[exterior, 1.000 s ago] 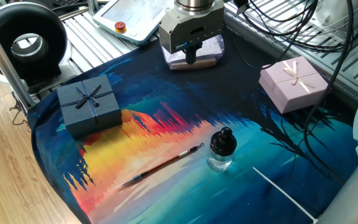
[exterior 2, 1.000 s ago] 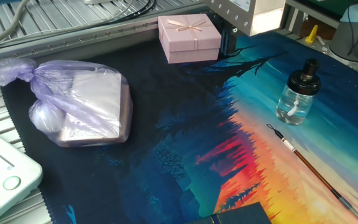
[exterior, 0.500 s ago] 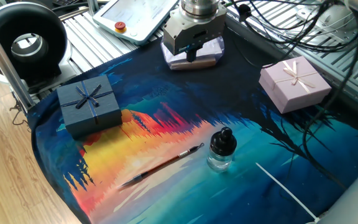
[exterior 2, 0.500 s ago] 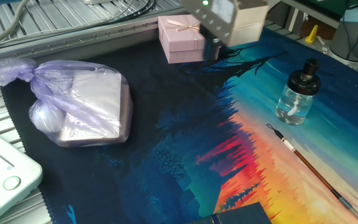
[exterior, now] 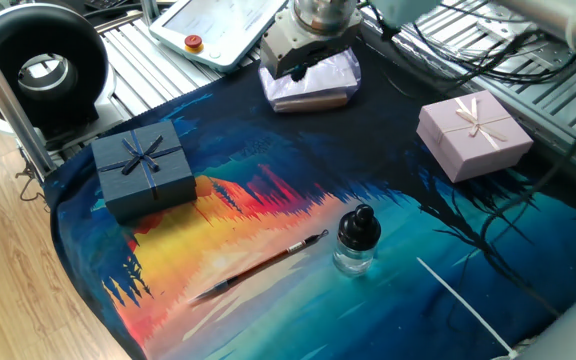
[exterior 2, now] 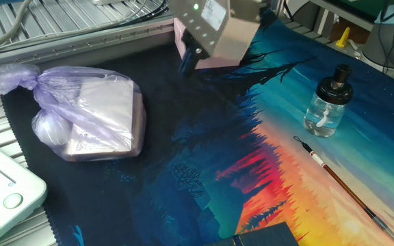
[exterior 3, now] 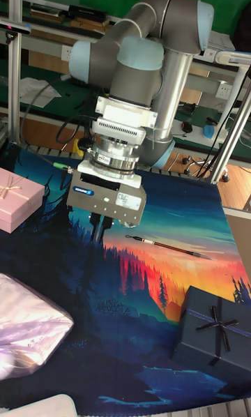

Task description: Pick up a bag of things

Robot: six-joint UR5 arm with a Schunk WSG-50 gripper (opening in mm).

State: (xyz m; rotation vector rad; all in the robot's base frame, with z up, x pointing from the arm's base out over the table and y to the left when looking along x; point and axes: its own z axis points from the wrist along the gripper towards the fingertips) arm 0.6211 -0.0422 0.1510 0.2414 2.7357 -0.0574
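The gripper [exterior 3: 96, 230] has swung toward the bag of things [exterior 2: 91, 113] (jaws clenched, empty).

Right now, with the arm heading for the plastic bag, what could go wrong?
1. The bag is thin, crinkled plastic; a pinch on loose film may slip or tear.
2. The pink gift box sits close behind the gripper and could be knocked.
3. The contents look flat, so the bag could swing when lifted.

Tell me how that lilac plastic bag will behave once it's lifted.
The bag of things is thin crinkled film, so it will likely sag and shift. The flat block inside looks stiff and may swing or tilt the load. The knotted top probably gives a surer hold than the slick side.
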